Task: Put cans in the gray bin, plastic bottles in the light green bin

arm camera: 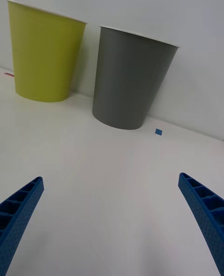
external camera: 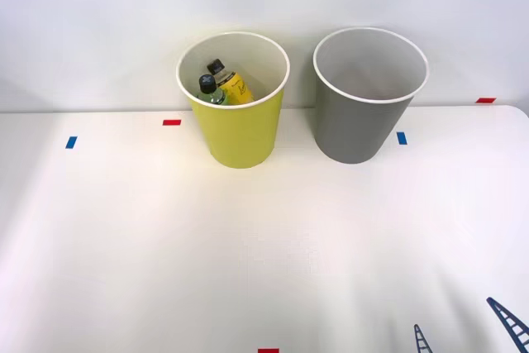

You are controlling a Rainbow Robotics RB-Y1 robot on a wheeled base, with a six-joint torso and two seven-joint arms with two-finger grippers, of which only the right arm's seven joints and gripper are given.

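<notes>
The light green bin (external camera: 235,134) (arm camera: 44,54) stands at the back of the white table, left of the gray bin (external camera: 364,113) (arm camera: 130,82). Two plastic bottles lie inside the light green bin: a yellow one (external camera: 231,84) and a green one (external camera: 211,93), both black-capped. What lies at the bottom of the gray bin is hidden from me. No cans are in view. My right gripper (external camera: 469,328) (arm camera: 112,224) hovers low at the table's front right corner, open and holding nothing, with both bins well ahead of it.
Small tape marks dot the table: red ones (external camera: 171,122) (external camera: 485,100) (external camera: 268,350) and blue ones (external camera: 71,142) (external camera: 401,137). A white wall rises right behind the bins. The table (external camera: 248,254) spreads wide and bare in front of them.
</notes>
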